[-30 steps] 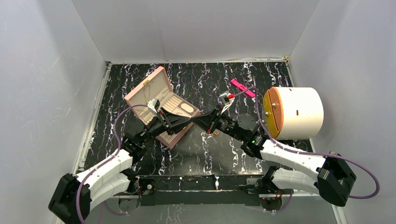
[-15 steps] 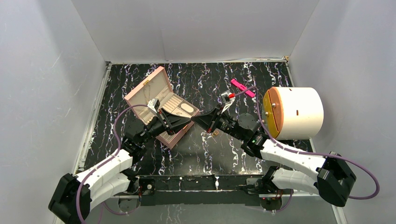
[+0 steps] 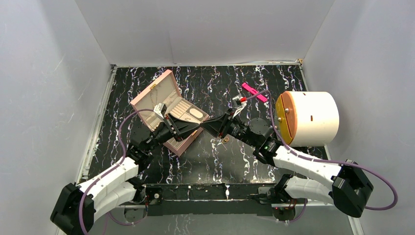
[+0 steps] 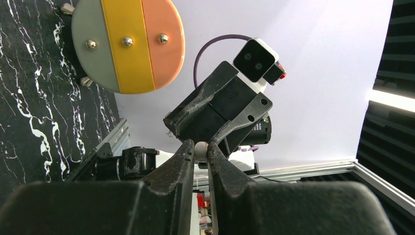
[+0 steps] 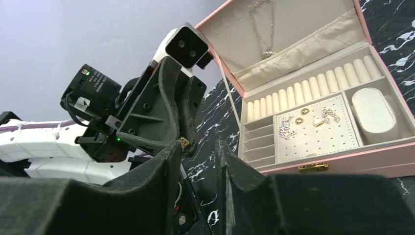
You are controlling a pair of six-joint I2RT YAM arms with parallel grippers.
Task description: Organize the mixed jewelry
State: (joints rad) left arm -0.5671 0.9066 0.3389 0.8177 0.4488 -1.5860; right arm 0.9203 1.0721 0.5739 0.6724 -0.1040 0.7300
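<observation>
Work surface: a black table [image 3: 205, 161] veined with white, closed in on three sides by plain pale walls [image 3: 195, 29], with a metal rail along its edges.

Left of centre, a pink jewelry box [image 5: 342, 164] stands open with its lid tilted back. A chain hangs in the lid. The tray holds a row of ring rolls, a padded oval and a perforated pad carrying several gold and silvery pieces [image 5: 313, 120]. At the right a large white cylinder [image 3: 313, 118] lies on its side, its grey, yellow and orange end disc [image 4: 127, 41] facing the arms. A bright pink bar [image 3: 254, 91] lies to its left, towards the back.

The two arms meet tip to tip above the table, at the box's right corner, each blocking the other's forward view. The left gripper [image 4: 200, 152] is closed almost fully, nipping a tiny stud [image 4: 200, 148] at its very tips: pale and round from its own camera, gold from the opposite one. The right gripper [image 5: 197, 146] faces it with fingers parted and nothing between them. One loose gold-brown ring [image 3: 225, 139] lies on the table under the right arm.
</observation>
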